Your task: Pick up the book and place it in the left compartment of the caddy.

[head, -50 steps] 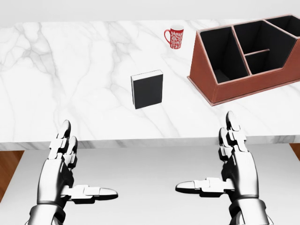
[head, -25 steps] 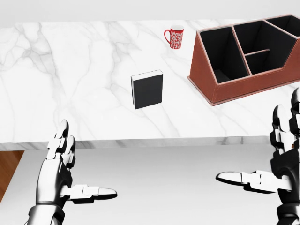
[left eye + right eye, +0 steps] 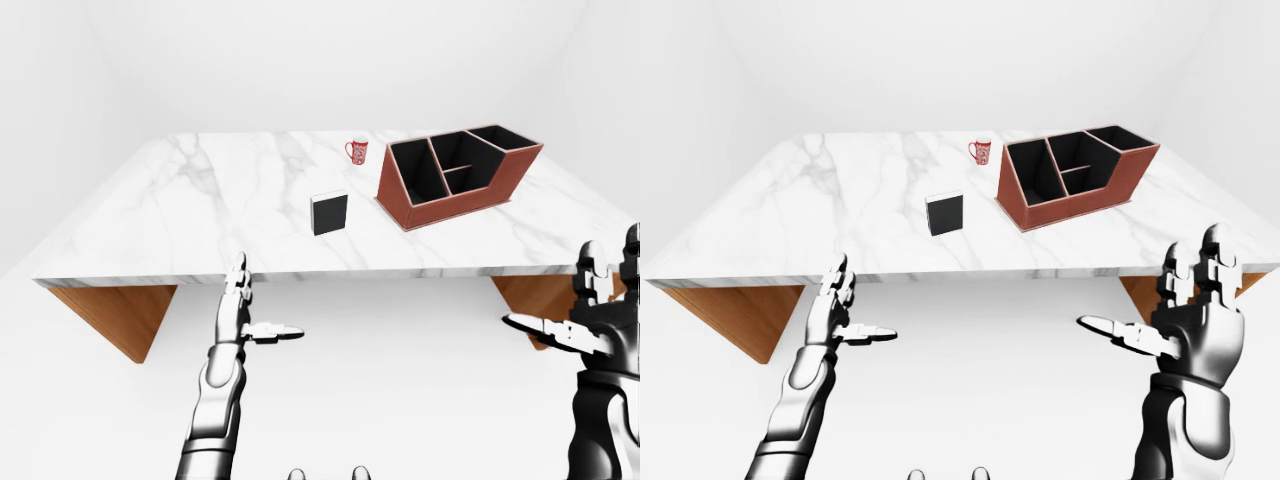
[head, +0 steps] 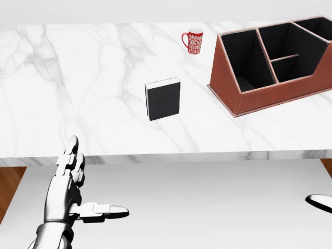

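The black book (image 4: 163, 99) stands upright on the table (image 4: 78, 78), cover facing me, left of the caddy (image 4: 275, 67). Both hands, left hand (image 4: 67, 194) and right hand (image 3: 1185, 320), are spread wide, holding nothing.

book (image 4: 163, 99) on table (image 4: 78, 78) centre | caddy (image 4: 275, 62) to its right | mug (image 4: 193, 40) above, between them

A broad white marble desk with grey veining (image 3: 200, 210) fills the middle of the room, its pale edge band running across the eye views. Warm brown wooden side panels (image 3: 115, 315) show beneath its left and right corners. Plain white walls (image 3: 940, 60) rise behind its far edge, and the floor (image 3: 980, 370) below is a smooth, evenly lit white
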You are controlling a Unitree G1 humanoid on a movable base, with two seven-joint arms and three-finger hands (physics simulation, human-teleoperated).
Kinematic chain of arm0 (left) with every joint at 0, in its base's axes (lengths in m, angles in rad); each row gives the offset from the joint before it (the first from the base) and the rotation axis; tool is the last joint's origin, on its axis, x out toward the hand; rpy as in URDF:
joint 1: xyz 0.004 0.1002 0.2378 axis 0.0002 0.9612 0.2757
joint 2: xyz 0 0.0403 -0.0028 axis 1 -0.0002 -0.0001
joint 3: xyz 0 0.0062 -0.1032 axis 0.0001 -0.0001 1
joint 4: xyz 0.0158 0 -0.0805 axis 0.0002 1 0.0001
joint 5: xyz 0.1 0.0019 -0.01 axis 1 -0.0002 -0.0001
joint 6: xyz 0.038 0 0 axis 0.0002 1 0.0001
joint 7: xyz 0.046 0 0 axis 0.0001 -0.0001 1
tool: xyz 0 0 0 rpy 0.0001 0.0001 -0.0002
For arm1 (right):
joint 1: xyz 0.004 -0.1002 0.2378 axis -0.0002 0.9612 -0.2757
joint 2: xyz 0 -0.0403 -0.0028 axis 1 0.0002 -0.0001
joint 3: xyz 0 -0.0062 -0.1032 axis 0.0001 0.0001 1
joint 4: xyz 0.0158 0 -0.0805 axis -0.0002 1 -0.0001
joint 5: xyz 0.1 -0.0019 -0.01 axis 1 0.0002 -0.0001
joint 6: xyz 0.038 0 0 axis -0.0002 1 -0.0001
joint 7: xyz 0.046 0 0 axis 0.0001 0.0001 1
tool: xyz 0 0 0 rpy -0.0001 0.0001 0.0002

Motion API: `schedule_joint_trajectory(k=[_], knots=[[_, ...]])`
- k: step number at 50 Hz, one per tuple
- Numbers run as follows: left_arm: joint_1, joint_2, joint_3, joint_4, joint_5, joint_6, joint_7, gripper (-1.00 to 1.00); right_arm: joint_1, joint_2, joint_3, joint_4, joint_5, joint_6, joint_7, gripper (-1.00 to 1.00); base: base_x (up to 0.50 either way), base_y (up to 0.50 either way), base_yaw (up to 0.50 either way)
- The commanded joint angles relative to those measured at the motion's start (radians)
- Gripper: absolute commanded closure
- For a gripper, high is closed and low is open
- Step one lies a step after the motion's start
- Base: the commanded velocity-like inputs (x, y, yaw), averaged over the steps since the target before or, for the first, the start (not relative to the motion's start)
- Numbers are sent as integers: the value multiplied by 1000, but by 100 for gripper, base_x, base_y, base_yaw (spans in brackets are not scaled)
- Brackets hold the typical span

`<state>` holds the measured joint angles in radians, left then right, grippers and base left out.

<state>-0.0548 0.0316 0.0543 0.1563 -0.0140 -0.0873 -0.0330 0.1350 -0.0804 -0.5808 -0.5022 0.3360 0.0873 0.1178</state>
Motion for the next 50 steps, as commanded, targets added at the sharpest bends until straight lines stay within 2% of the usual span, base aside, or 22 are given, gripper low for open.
schedule_joint_trajectory(k=[1,3,5,7,8,15,37,50], knots=[[-78,18,16,178,-8,0,-13,-100,16,-29,-134,-9,105,0,11,-100,0,0,0],[-79,19,15,180,-9,0,-13,-100,15,-29,-136,-9,105,0,13,-100,0,0,0],[-93,23,22,211,-37,0,-42,-100,20,-32,-173,-1,129,0,13,-100,0,0,0],[-109,28,31,247,-53,0,-47,-100,20,-38,-213,11,212,0,27,-100,0,0,0],[-115,29,32,259,-55,0,-46,-100,20,-48,-211,26,183,0,24,-100,0,0,0],[-155,38,34,359,-60,0,-49,-100,28,-63,-259,79,211,0,45,-100,0,0,0],[-236,53,43,560,-96,0,-66,-100,44,-88,-324,153,232,0,70,-100,0,0,0],[-245,55,42,582,-96,0,-63,-100,39,-90,-304,195,217,0,82,-100,0,0,0]])
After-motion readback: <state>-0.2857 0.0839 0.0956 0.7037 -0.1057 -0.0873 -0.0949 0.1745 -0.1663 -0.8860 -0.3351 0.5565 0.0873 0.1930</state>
